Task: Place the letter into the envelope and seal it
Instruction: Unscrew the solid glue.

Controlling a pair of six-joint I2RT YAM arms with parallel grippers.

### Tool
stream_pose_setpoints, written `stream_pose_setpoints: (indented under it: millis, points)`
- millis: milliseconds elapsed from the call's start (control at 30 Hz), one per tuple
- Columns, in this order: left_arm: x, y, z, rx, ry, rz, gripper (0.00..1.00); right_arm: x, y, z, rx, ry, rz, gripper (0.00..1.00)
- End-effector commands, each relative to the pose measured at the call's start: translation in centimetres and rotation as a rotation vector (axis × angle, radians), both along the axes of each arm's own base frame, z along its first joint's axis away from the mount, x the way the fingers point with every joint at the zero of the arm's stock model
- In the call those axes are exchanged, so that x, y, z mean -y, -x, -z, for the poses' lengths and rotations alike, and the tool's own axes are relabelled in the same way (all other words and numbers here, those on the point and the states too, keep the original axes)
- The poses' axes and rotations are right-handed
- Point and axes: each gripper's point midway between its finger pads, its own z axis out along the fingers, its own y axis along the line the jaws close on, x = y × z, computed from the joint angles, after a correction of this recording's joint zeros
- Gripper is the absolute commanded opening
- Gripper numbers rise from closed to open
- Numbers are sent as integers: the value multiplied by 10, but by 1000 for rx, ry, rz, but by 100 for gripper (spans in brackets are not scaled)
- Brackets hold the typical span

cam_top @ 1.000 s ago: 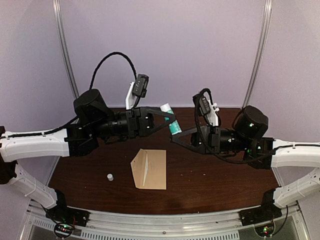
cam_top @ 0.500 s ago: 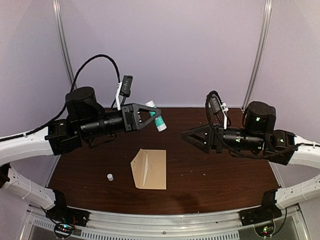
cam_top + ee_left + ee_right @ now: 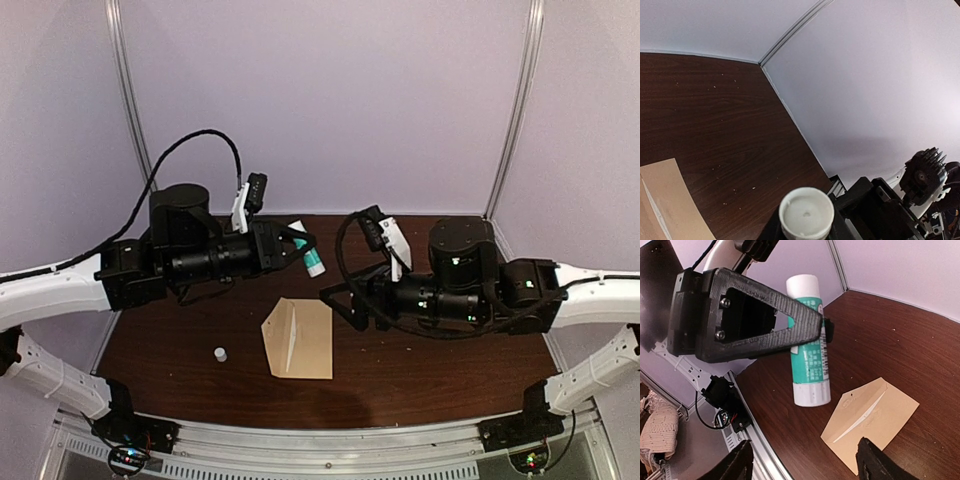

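The tan envelope [image 3: 298,338] lies flat on the dark table, its pointed flap toward the left, with a pale strip along the fold. It also shows in the right wrist view [image 3: 871,424] and as a corner in the left wrist view [image 3: 667,202]. The letter does not show as a separate sheet. My left gripper [image 3: 303,247] is shut on a green-and-white glue stick [image 3: 312,259], held above the table behind the envelope, its open white end [image 3: 806,212] showing. My right gripper [image 3: 335,300] stands open and empty just right of the envelope, and the stick [image 3: 809,355] hangs in front of it.
A small white cap [image 3: 219,354] stands on the table left of the envelope. Pale walls close the table [image 3: 430,360] in at the back and sides. A metal rail [image 3: 330,445] runs along the near edge.
My right gripper opened, let go of the glue stick, drew back right, then swung left and lower beside the envelope. The left arm pulled the stick leftward.
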Motion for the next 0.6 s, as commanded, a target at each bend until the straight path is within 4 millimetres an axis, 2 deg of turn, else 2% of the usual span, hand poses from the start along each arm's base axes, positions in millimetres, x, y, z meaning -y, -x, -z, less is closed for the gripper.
stream_pose_setpoints:
  millis: [0, 367, 567]
  points:
    - [-1, -3, -3, 1, 29, -15, 3, -17, -4, -13, 49, -6, 10, 68]
    - [6, 5, -6, 9, 34, 48, 2, -40, -21, -13, 100, 57, 59, 54]
    - [5, 4, -8, 12, 36, 42, 2, -40, -22, -11, 109, 81, 65, 38]
